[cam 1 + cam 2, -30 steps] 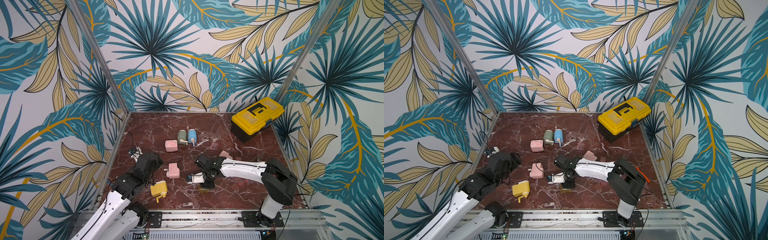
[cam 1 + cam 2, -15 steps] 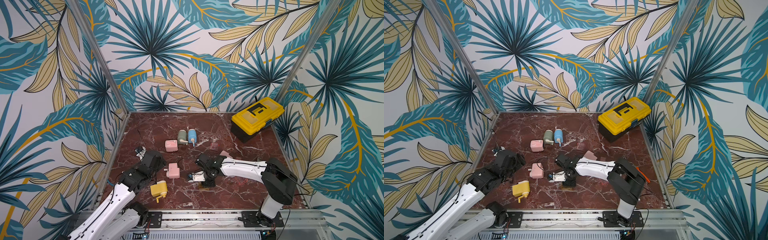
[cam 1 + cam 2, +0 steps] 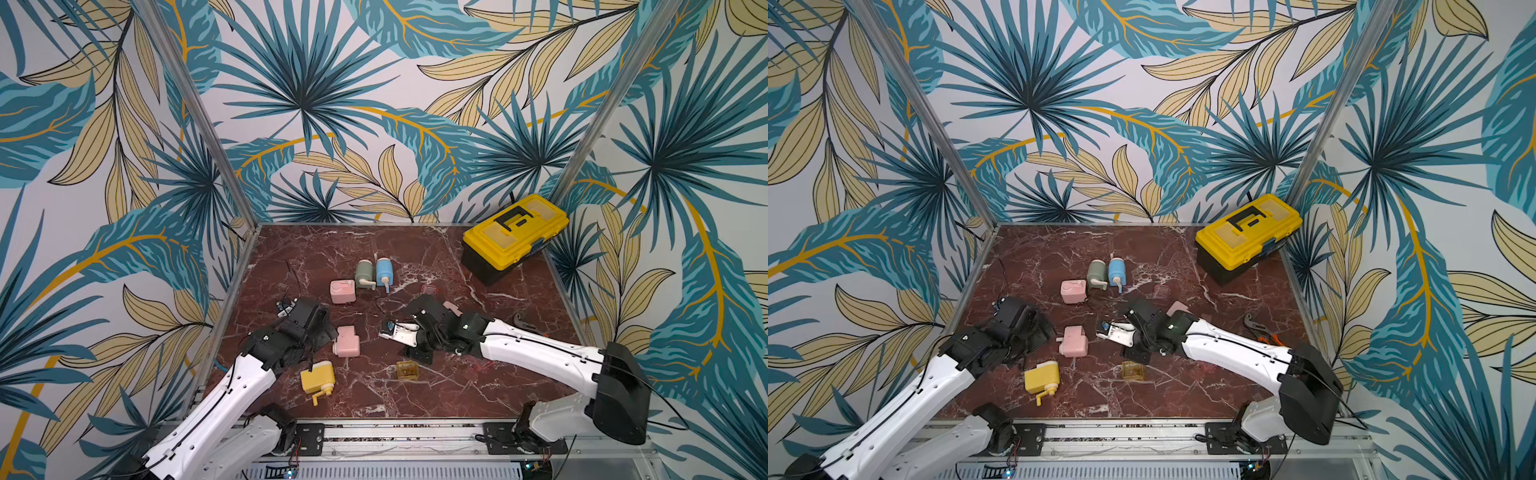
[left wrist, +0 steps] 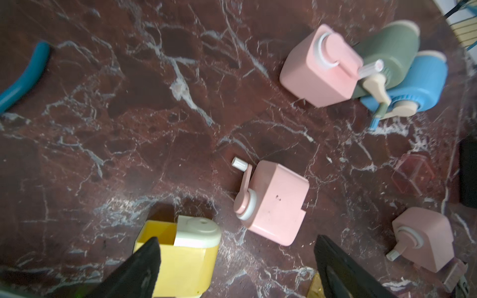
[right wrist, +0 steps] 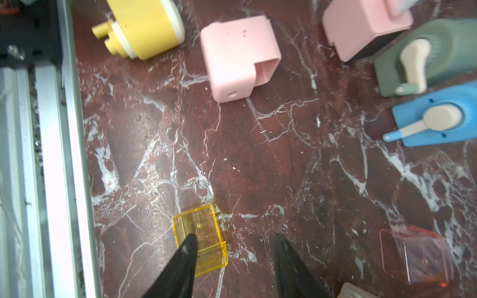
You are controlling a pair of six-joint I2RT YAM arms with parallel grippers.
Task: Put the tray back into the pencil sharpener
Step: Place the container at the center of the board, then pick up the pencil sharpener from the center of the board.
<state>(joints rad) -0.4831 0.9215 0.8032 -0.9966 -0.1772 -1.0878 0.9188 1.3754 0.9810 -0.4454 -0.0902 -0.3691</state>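
Note:
A clear yellow tray point(image 5: 204, 232) lies on the marble floor, also seen in both top views point(image 3: 406, 370) point(image 3: 1133, 370). My right gripper point(image 5: 233, 247) is open well above it; one finger overlaps the tray and nothing is held. The yellow pencil sharpener point(image 3: 318, 376) point(image 4: 185, 260) lies near the front left with its slot empty. My left gripper point(image 4: 237, 243) is open above the floor, between the yellow sharpener and a pink sharpener point(image 4: 273, 203) point(image 3: 347, 341) whose slot is also empty.
Another pink sharpener point(image 3: 343, 291), a green one point(image 3: 365, 274) and a blue one point(image 3: 384, 272) lie further back. A clear pink tray point(image 5: 415, 255) and a third pink sharpener point(image 4: 423, 240) lie near the right arm. A yellow toolbox point(image 3: 513, 235) stands back right; pliers point(image 3: 1260, 332) lie at the right.
My right gripper has opened and let go of the yellow tray, which now rests on the floor. My left gripper has opened wider and shifted slightly toward the pink sharpener.

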